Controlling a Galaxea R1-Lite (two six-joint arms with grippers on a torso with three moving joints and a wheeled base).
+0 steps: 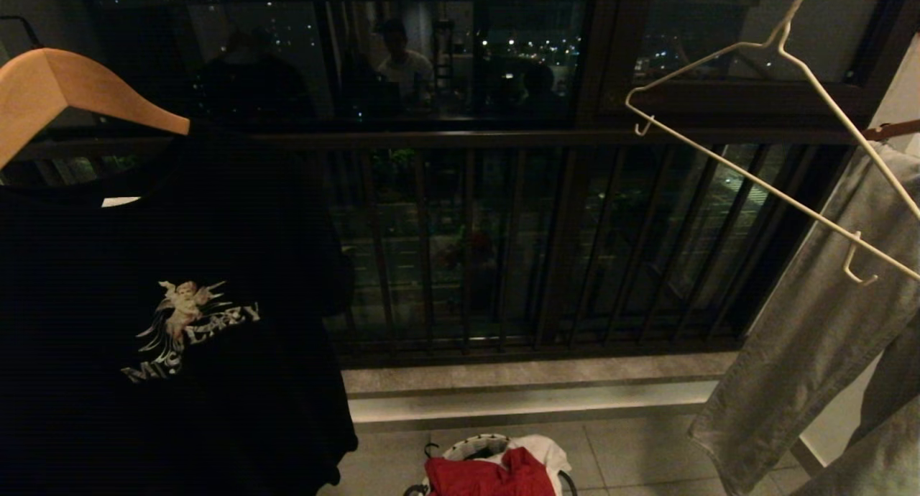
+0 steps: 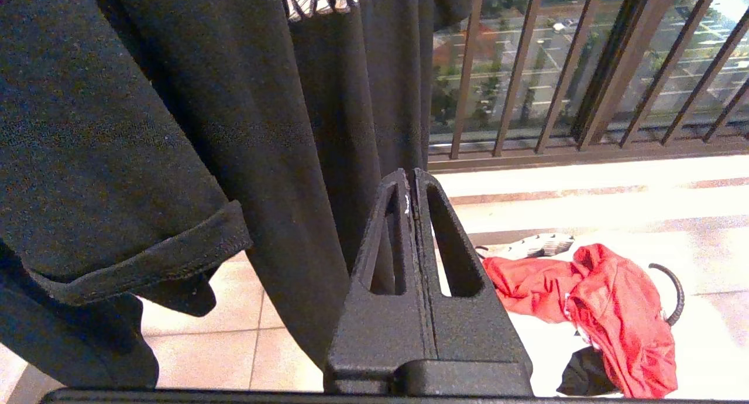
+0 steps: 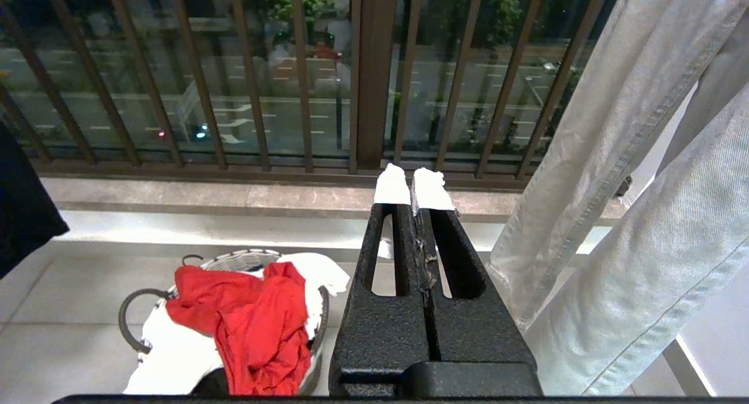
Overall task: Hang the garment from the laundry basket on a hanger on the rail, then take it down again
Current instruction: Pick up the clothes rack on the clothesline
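The garment [image 1: 496,476], a crumpled red T-shirt, lies on top of the laundry basket [image 1: 471,444] on the tiled floor, low in the middle of the head view. The white wire hanger [image 1: 778,42] hangs bare and tilted at upper right; the rail is out of view above it. Neither arm shows in the head view. My left gripper [image 2: 412,178] is shut and empty beside hanging black cloth, with the garment [image 2: 608,310] some way off below. My right gripper [image 3: 412,181], with white-wrapped tips, is shut and empty above and to the side of the basket [image 3: 246,256] and garment [image 3: 251,322].
A black angel-print T-shirt [image 1: 180,323] on a wooden hanger [image 1: 65,86] fills the left. Grey trousers [image 1: 812,338] hang at the right. A white cloth [image 3: 316,272] lies in the basket under the red one. A dark balcony railing [image 1: 467,244] and a stone step [image 1: 532,392] stand behind.
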